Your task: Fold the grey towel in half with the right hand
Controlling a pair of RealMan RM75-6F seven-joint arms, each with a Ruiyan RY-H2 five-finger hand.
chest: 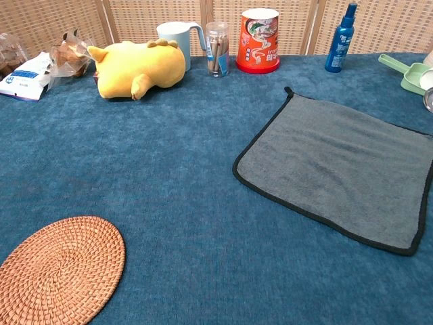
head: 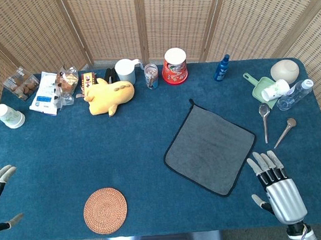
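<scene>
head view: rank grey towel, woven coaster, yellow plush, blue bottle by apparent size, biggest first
1. grey towel, spread flat, clearly largest
2. woven coaster
3. yellow plush, close to the coaster; the coaster looks slightly bigger, but it's unsure
4. blue bottle, clearly smallest

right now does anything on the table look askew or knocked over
The grey towel lies flat but turned at an angle to the table edge. The yellow plush toy lies on its side, and a white cup is tipped over in the green scoop. Nothing looks spilled.
</scene>
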